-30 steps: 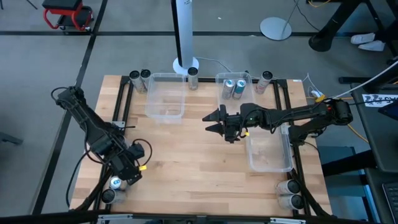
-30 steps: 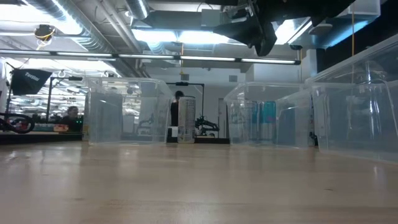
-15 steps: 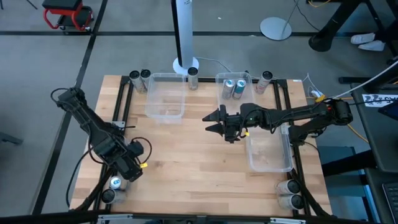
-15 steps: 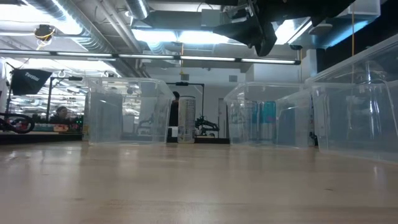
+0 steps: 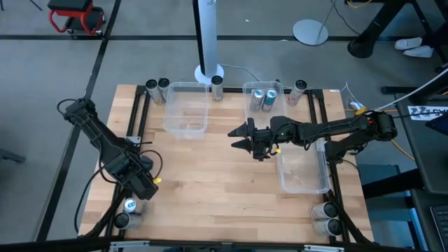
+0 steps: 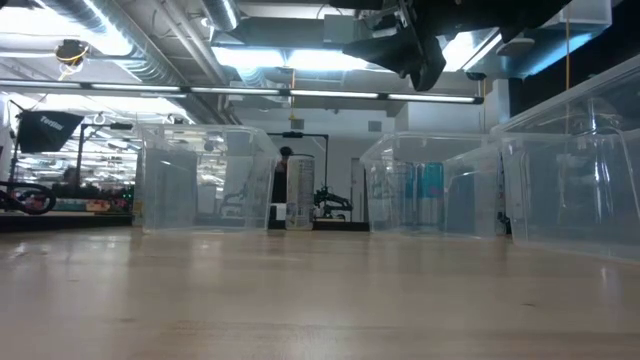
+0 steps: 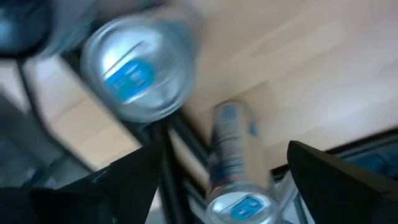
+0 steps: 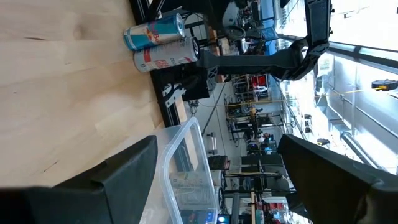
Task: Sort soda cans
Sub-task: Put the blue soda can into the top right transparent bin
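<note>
- wooden table [image 5: 210, 182]: right gripper [image 5: 241, 136] hangs mid-board, fingers spread, nothing held.
- left gripper [image 5: 143, 187]: jaws apart, empty, above corner cans.
- blue-top can [image 7: 137, 74] right below it; careless descent could topple its neighbour [image 7: 233, 162].

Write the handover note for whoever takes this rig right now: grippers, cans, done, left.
Left gripper: open, above the two cans at the near left corner, holding nothing.
Right gripper: open, empty, raised over mid-table.
Done: one silver and one blue can in the far right bin.
Left: far left bin and near right bin look empty; cans wait at far left, far centre, far right, near right.
</note>
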